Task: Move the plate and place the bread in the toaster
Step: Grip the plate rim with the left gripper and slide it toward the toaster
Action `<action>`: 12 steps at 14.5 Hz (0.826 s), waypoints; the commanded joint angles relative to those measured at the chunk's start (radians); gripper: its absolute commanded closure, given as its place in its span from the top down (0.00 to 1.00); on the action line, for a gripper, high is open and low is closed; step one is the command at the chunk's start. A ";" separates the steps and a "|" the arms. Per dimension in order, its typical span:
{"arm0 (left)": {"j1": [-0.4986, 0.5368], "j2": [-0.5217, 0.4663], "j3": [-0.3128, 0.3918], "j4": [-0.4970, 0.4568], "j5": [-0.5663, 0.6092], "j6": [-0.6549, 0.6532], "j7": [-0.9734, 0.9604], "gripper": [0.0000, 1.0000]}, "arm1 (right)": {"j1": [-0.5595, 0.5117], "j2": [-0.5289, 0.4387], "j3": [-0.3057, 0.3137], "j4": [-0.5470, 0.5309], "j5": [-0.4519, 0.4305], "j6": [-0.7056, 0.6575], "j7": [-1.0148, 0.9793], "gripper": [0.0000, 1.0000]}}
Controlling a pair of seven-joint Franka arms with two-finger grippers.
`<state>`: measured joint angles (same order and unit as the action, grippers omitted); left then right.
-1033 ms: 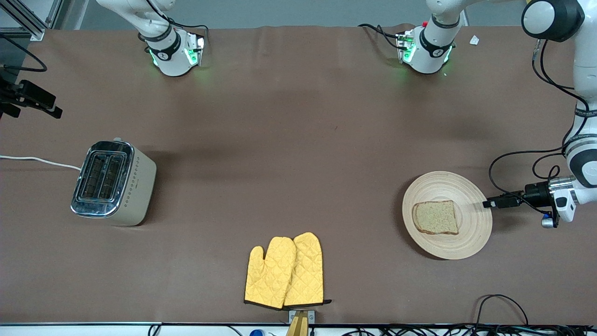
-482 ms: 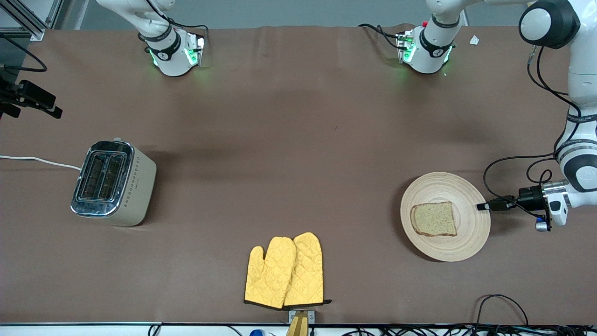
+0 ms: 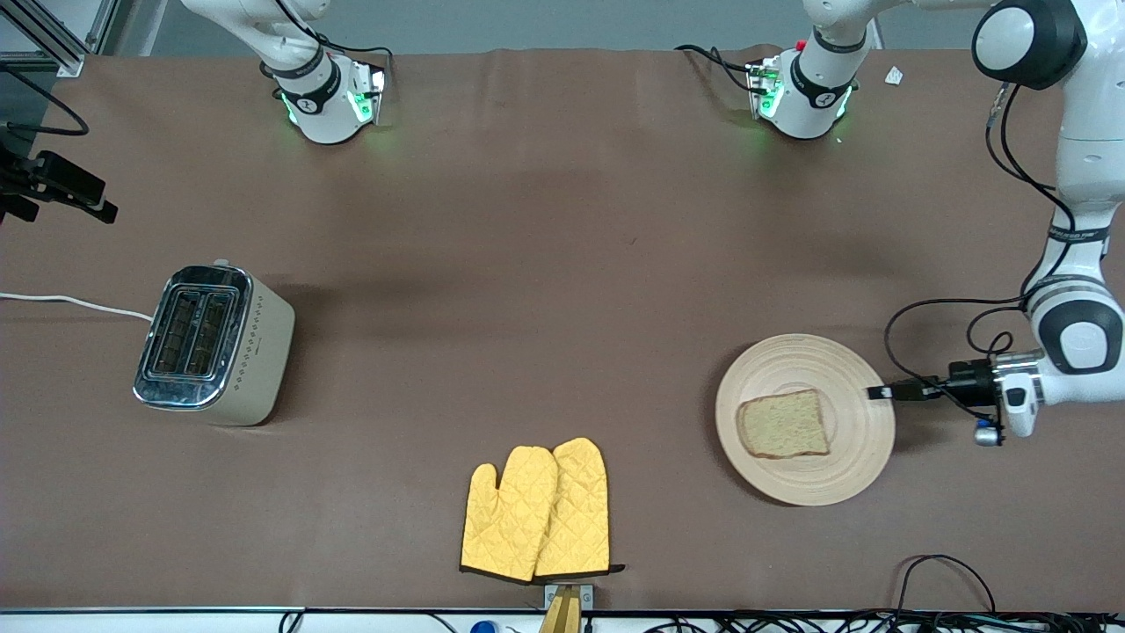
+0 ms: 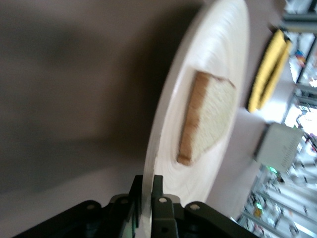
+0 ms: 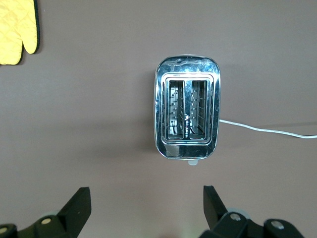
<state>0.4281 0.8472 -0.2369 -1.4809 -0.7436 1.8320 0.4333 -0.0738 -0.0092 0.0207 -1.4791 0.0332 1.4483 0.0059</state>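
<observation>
The beige wooden plate (image 3: 845, 380) lies toward the left arm's end of the table, with the brown bread (image 3: 784, 425) slice on it. My left gripper (image 3: 879, 392) is shut on the plate's rim at the edge toward the left arm's end. In the left wrist view the rim of the plate (image 4: 223, 59) runs between the closed fingers of the left gripper (image 4: 147, 181), and the bread (image 4: 205, 116) lies farther in. The toaster (image 3: 211, 345) stands toward the right arm's end, both slots empty. My right gripper (image 5: 146, 196) hangs open above the table beside the toaster (image 5: 188, 114).
A pair of yellow oven mitts (image 3: 536, 510) lies near the table's front edge, between toaster and plate. The toaster's white cord (image 3: 70, 303) runs off the table's end. My black right gripper (image 3: 53, 185) juts in at that end. Cables (image 3: 940, 571) lie along the front edge.
The left gripper closed on the plate's rim. Plate, bread and gripper then moved together toward the right arm's end and slightly nearer the front camera. The right gripper stayed open.
</observation>
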 commanded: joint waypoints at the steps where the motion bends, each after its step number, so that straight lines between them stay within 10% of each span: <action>1: -0.011 -0.013 -0.138 0.002 0.003 -0.025 -0.018 0.00 | -0.009 -0.005 0.007 -0.007 0.013 0.007 -0.007 1.00; 12: -0.408 -0.008 -0.210 -0.068 -0.265 0.237 -0.013 0.00 | -0.011 -0.003 0.007 -0.007 0.013 0.007 -0.006 1.00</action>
<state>0.0784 0.8501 -0.4404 -1.5378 -0.9232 2.0147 0.4099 -0.0739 -0.0089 0.0209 -1.4793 0.0332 1.4485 0.0059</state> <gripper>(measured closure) 0.903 0.000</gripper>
